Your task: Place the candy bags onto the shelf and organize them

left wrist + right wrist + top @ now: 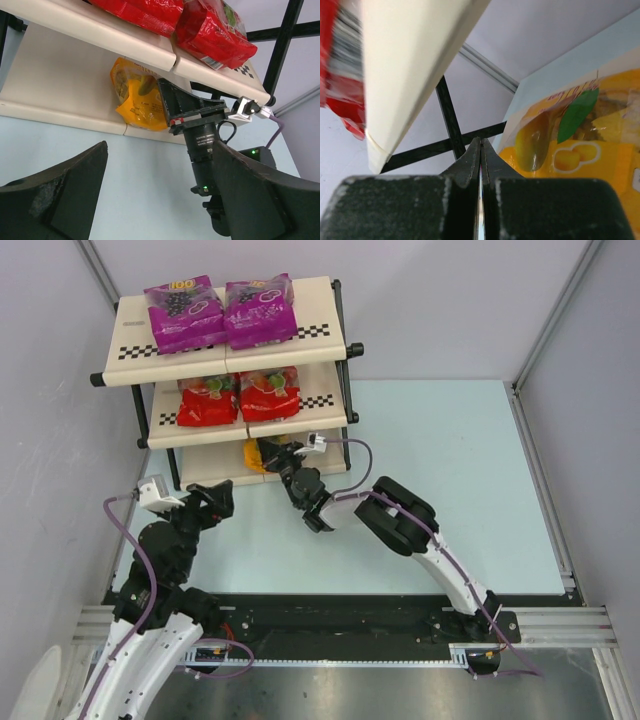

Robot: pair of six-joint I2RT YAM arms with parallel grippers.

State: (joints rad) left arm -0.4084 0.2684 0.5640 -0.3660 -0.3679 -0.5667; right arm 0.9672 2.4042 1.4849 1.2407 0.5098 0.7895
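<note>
Bottom shelf [60, 85]: orange bag [132, 97] lengthwise upslope

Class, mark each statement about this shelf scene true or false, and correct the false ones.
1. Two purple candy bags lie on the top tier of the shelf. True.
2. The red bags sit on the bottom tier. False: the red candy bags sit on the middle tier.
3. The left end effector is open and empty. True.
4. The right end effector is at the orange-yellow candy bag on the bottom tier. True.
5. The shelf stands at the near right corner of the table. False: it stands at the far left.
</note>
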